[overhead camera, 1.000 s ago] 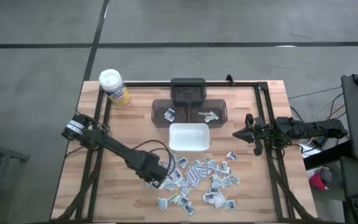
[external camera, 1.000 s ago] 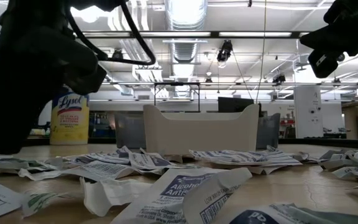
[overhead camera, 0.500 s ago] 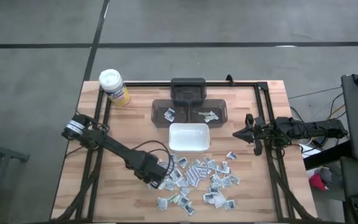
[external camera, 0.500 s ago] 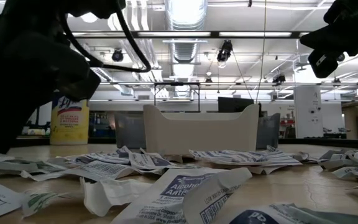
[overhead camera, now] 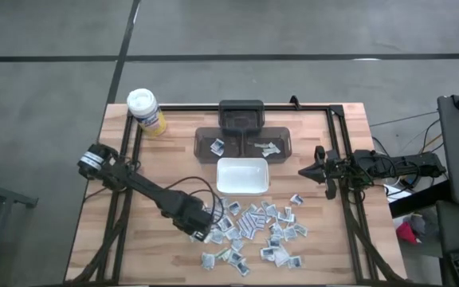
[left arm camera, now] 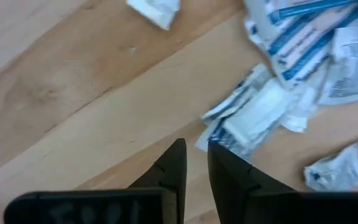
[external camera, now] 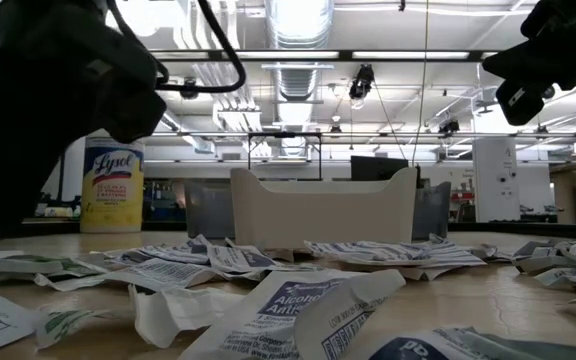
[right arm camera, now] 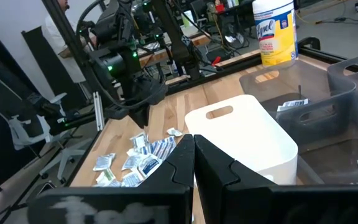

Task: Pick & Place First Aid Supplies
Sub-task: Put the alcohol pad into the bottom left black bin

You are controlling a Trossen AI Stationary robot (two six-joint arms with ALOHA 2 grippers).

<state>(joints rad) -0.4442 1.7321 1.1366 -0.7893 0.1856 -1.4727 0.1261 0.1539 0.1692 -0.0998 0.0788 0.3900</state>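
2 arms (overhead camera: 146, 190), 1 white tray (overhead camera: 241, 176), 1 yellow canister (overhead camera: 145, 111), 3 grey bins (overhead camera: 244, 144), dozens of packets (overhead camera: 257, 231)

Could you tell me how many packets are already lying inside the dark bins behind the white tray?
3 visible: one in the left dark bin, two overlapping in the right one; more may be hidden.

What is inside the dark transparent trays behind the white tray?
In the high view, the dark trays hold a few packets: one in the left tray, some more on the right. Their front edges are hidden behind the white tray, whose inside looks empty.
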